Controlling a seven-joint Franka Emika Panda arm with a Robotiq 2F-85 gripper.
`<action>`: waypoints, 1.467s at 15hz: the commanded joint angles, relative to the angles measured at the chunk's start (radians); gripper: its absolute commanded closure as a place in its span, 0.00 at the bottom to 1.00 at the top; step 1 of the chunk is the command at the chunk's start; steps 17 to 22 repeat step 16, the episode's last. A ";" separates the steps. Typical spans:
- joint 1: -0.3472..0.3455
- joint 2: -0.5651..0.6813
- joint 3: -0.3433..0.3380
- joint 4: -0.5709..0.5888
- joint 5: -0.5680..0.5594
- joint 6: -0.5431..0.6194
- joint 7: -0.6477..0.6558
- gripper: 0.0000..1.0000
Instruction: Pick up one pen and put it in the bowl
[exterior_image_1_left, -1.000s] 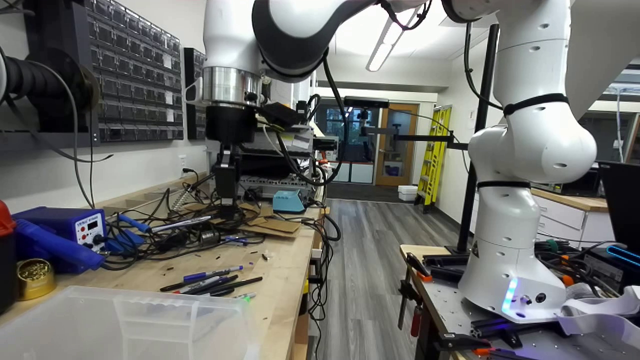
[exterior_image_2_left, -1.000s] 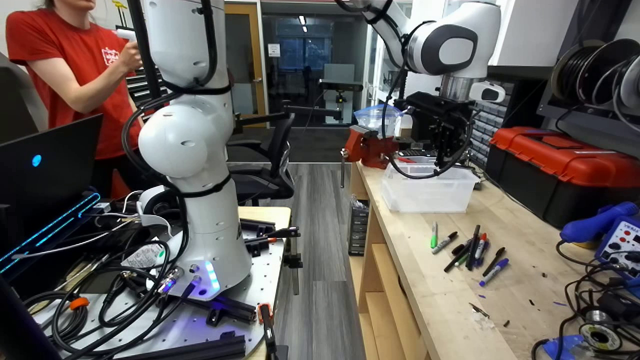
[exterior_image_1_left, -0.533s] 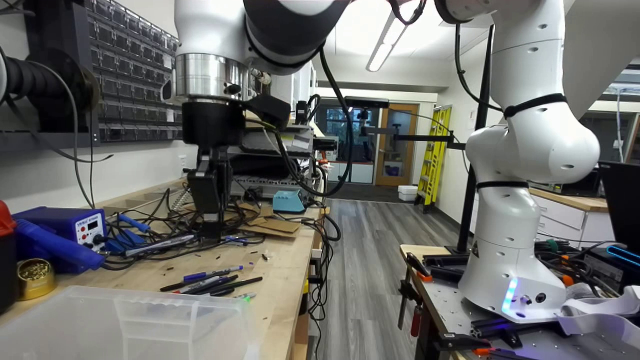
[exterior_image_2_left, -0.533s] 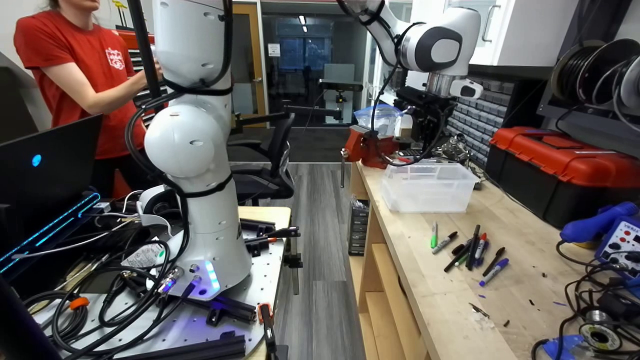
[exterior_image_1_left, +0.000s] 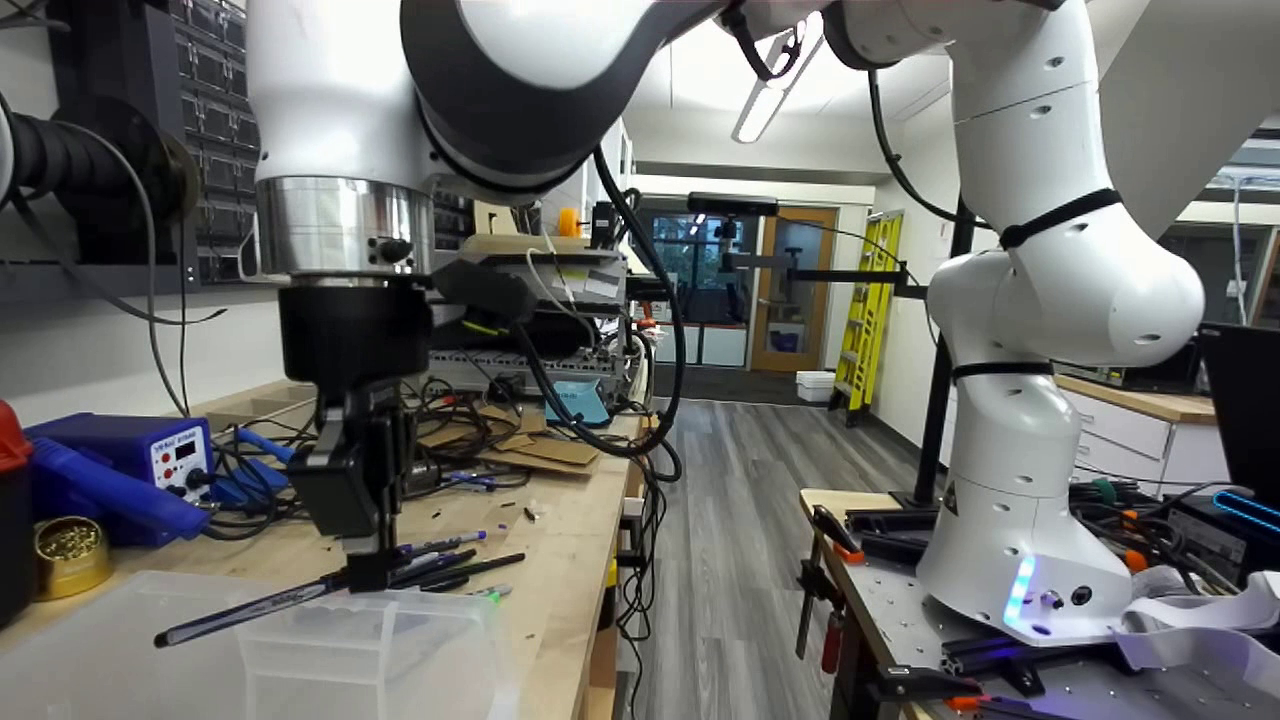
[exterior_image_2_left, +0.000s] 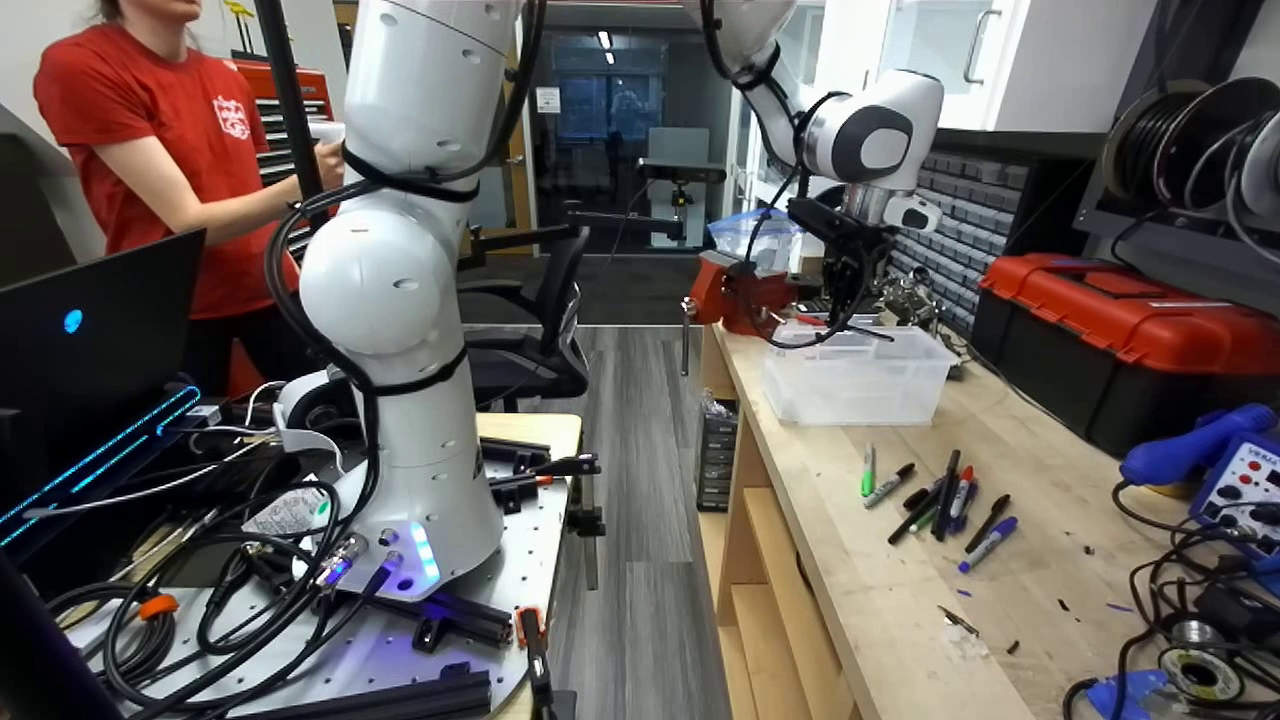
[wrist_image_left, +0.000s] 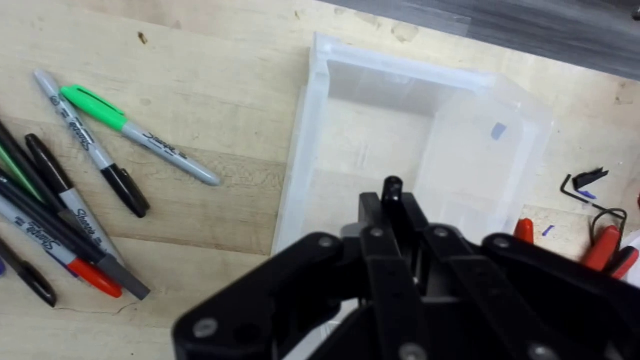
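1. Grey plank flooring (exterior_image_2_left: 645, 470) runs beside a pale wooden worktop (exterior_image_2_left: 870, 610); on the wall (exterior_image_1_left: 80, 360), a cabinet of small see-through drawers (exterior_image_1_left: 212, 150) keeps contents too dim to read.
2. On the worktop stands a frosted rectangular plastic tub (exterior_image_2_left: 850, 395), the wood showing through its base. One small blue-grey patch (wrist_image_left: 498, 131) shows there in the wrist view; whether it lies in or under the tub, I cannot tell.
3. Above the tub is the hand (wrist_image_left: 391, 200), closed around and pinching a dark pen (exterior_image_1_left: 250, 610).
4. This pen reaches out over the tub's opening, slanting in an exterior view; whether any of it dips below the rim, I cannot tell.
5. Near the tub lie a green-capped Sharpie (wrist_image_left: 150, 142) and a black-capped Sharpie (wrist_image_left: 89, 141), the green cap just beside the other's barrel; farther off, a loose heap of pens (wrist_image_left: 55, 223) includes a red-capped Sharpie (wrist_image_left: 95, 277).
6. Brassy wire wool (exterior_image_1_left: 70, 540) fills a gold-coloured cup (exterior_image_1_left: 72, 580).
7. Red-lidded and black, a toolbox (exterior_image_2_left: 1140, 340) sits with its lid down, hiding what it holds.
8. Behind a red bench vise (exterior_image_2_left: 735, 300), a clear plastic bag (exterior_image_2_left: 762, 237) holds something I cannot make out.
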 joint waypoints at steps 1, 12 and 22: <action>0.017 0.055 -0.007 0.046 -0.004 0.020 0.012 0.65; -0.027 -0.053 -0.013 0.000 0.036 0.038 -0.029 0.02; -0.016 -0.012 -0.018 0.042 0.016 0.038 -0.009 0.01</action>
